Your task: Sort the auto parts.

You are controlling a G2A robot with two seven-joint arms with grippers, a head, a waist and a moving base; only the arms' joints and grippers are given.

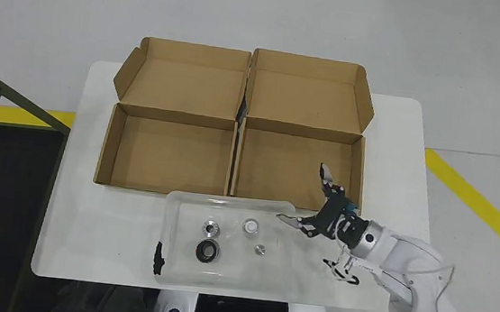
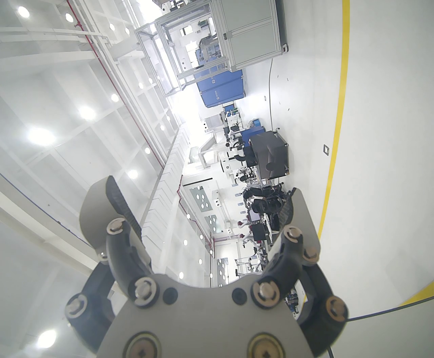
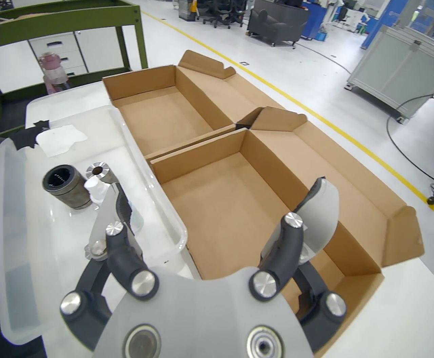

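A clear plastic tray (image 1: 182,206) at the table's front holds the auto parts: a dark cylindrical bearing (image 1: 208,252) (image 3: 66,186), a silver bushing (image 1: 213,227) (image 3: 98,170), a white part (image 1: 250,227) (image 3: 96,190) and a small silver piece (image 1: 260,249). Behind it stand two open cardboard boxes, left (image 1: 169,153) (image 3: 162,112) and right (image 1: 294,169) (image 3: 230,203), both empty. My right gripper (image 1: 305,198) (image 3: 217,190) hangs open and empty, spanning the tray's right end and the right box's front wall. My left gripper (image 2: 203,193) is open, empty, and points up into the room.
A torn black patch (image 1: 158,260) (image 3: 27,135) and a white scrap (image 3: 61,139) mark the tray's left end. A green cart (image 1: 1,105) stands left of the white table (image 1: 397,134). Both box lids (image 1: 306,93) lie folded back toward the far edge.
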